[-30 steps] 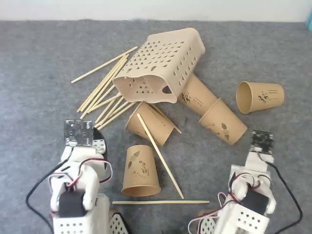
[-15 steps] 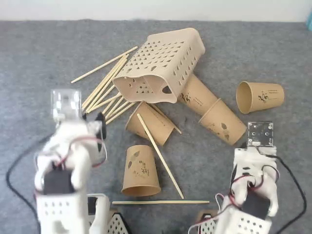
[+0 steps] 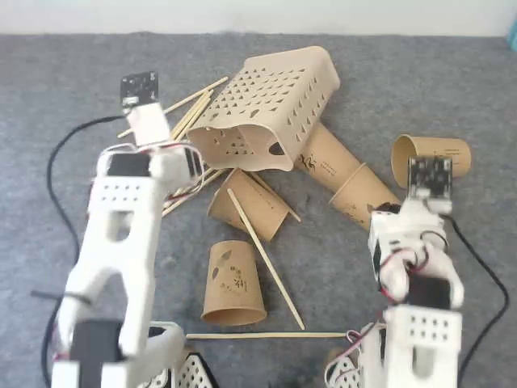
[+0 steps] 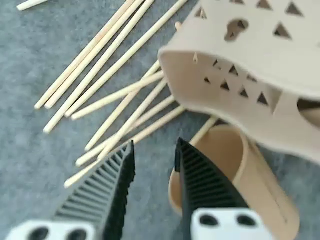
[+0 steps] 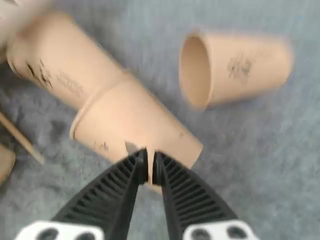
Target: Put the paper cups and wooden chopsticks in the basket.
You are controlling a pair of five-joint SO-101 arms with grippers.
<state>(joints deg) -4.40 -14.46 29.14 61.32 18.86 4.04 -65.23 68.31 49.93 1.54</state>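
Basket [image 3: 275,97] tipped over, looks empty. Cups [image 3: 233,283] and chopsticks [image 3: 170,141] all loose on table [image 3: 56,81]. Left end effector [image 4: 155,146] spread, empty; right end effector [image 5: 150,156] pressed together, empty.

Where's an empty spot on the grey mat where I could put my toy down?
Bare mat lies far left of the chopsticks, and at the far right, past the basket and the lone lying cup. A smaller gap sits between the upturned cup and the right arm. The middle is crowded.
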